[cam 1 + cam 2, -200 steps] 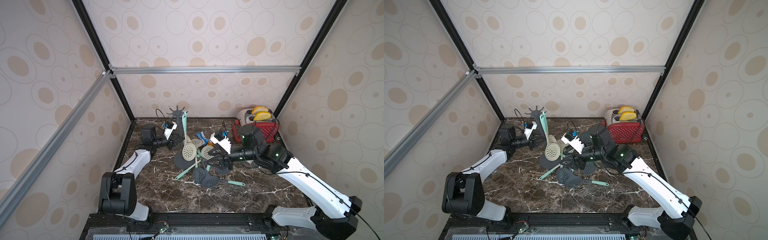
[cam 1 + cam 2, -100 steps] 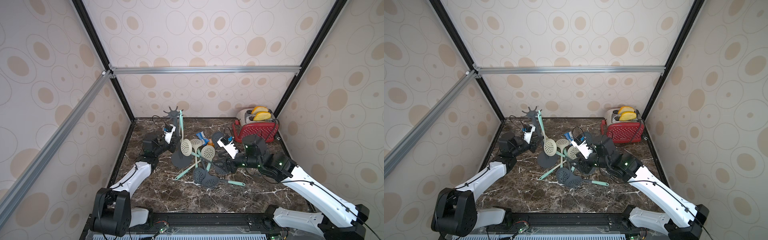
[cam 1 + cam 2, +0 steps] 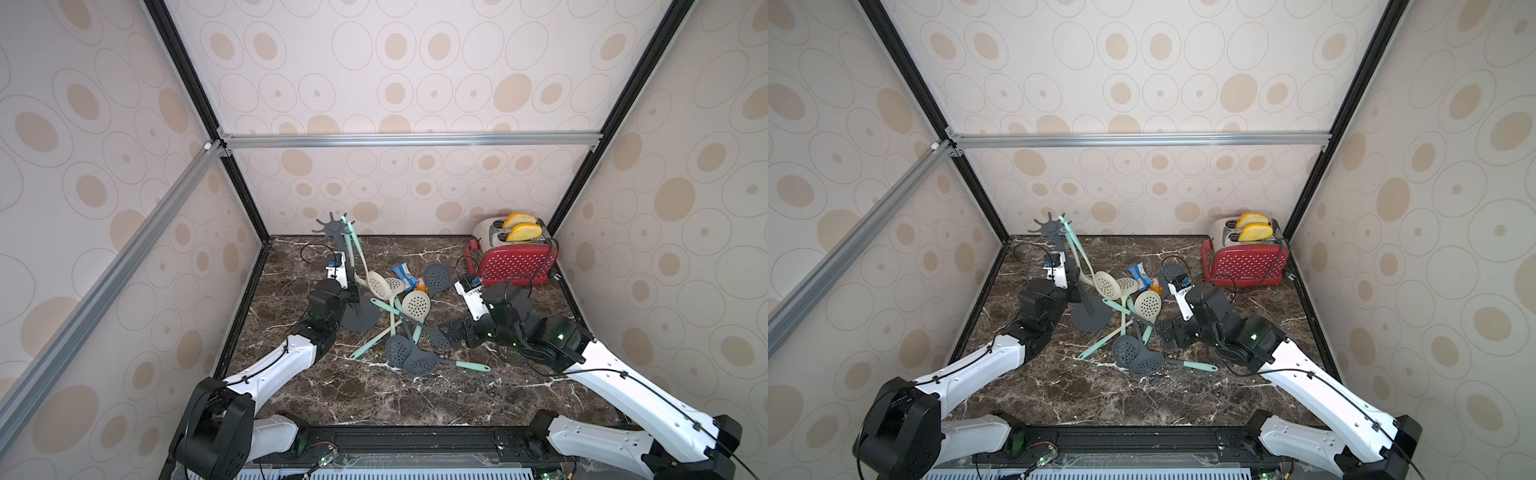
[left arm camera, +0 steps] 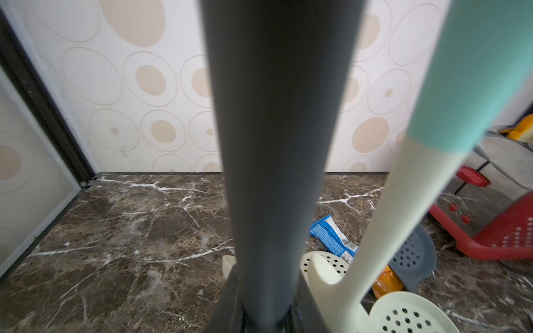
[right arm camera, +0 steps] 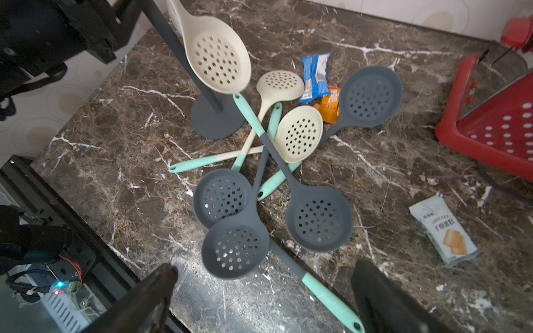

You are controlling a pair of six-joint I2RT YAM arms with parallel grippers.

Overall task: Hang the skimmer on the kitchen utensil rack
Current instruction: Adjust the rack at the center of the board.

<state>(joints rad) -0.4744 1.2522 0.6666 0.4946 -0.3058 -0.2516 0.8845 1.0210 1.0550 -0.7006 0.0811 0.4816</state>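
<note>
The kitchen utensil rack [image 3: 332, 226] stands at the back left on its round base [image 3: 361, 318], leaning a little. My left gripper [image 3: 352, 293] is shut on its pole [image 4: 277, 144]. A cream skimmer [image 3: 378, 284] with a teal handle hangs from the crown, and its head [image 5: 219, 60] is off the table beside the pole. My right gripper [image 3: 446, 334] is open and holds nothing. It hovers over the pile of skimmers, apart from the hanging one. In the right wrist view its dark fingers [image 5: 155, 294] stand wide on either side of a grey skimmer's handle [image 5: 326, 294].
Several grey and cream skimmers [image 3: 399, 345] lie crossed mid-table. A red toaster [image 3: 515, 259] with bread slices stands at the back right. Blue and orange snack packets [image 3: 403, 274] lie behind the pile, and a white packet [image 5: 444, 233] lies near the toaster. Walls enclose three sides.
My right gripper has opened, let go of the cream skimmer and drawn back to the right and down. The skimmer now hangs from the rack. My left arm has shifted the rack slightly left.
</note>
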